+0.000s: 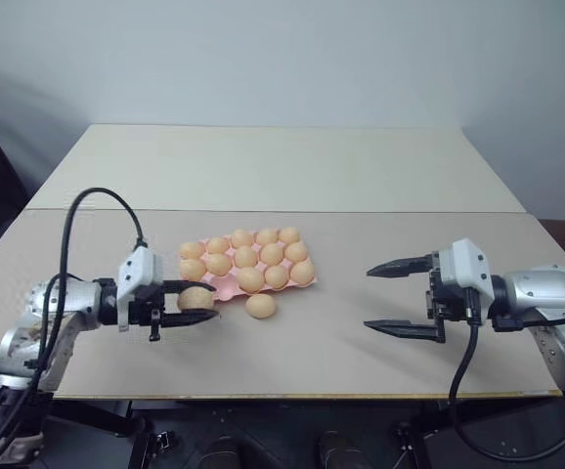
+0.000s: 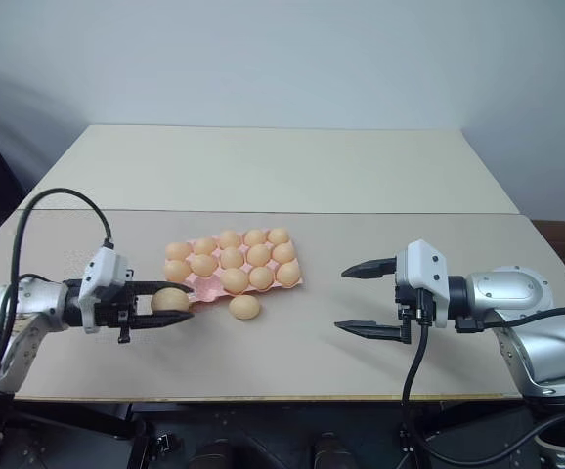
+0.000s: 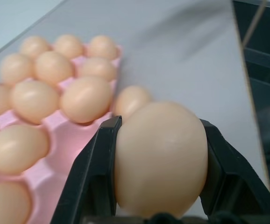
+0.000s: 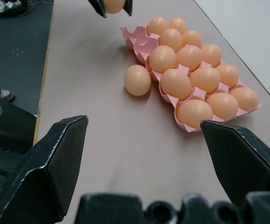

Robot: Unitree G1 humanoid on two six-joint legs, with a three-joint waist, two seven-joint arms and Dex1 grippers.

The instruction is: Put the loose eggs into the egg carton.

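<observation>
My left gripper (image 1: 208,300) is shut on one tan-orange egg (image 3: 160,158), held just off the table at the near left corner of the egg carton (image 1: 223,286). The pink carton holds several eggs, and its cups nearest my left gripper stand empty (image 4: 138,39). One loose egg (image 1: 260,306) lies on the table against the carton's near edge, to the right of the held egg. My right gripper (image 1: 369,298) hovers open well to the right of the carton, its fingers pointing toward it with nothing between them.
The beige table's front edge (image 1: 282,395) runs close below both grippers. A second, lighter table (image 1: 282,166) adjoins behind the carton. A black cable (image 1: 77,225) loops over my left arm.
</observation>
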